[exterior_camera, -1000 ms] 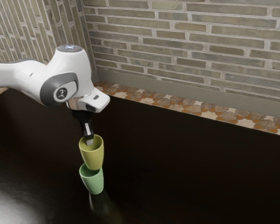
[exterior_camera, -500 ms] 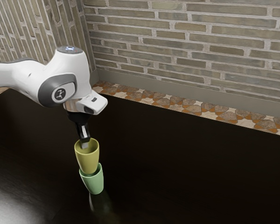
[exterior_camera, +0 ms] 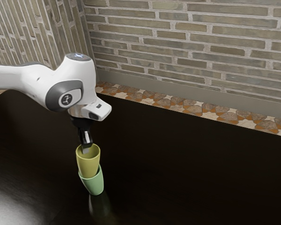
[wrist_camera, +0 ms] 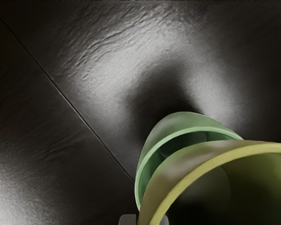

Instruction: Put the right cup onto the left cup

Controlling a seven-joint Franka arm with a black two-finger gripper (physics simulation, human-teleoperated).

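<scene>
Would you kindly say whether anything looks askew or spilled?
Slightly askew: the yellow cup appears off-centre in the green cup, with a crescent gap between them in the wrist view. I see no spill or damage.

Below the end effector (exterior_camera: 86, 150), the yellow cup's (exterior_camera: 88, 166) lower end is hidden inside the green cup (exterior_camera: 94, 184), so can't tell if it touches bottom. Wrist view: yellow cup runs off two edges, covers part of the green one's mouth, and the fingertips (wrist_camera: 128, 219) are cropped at the lower edge. Exterior view: arm (exterior_camera: 18, 77) behind the end effector and counter (exterior_camera: 187, 164) around it cut off by the frame.
</scene>
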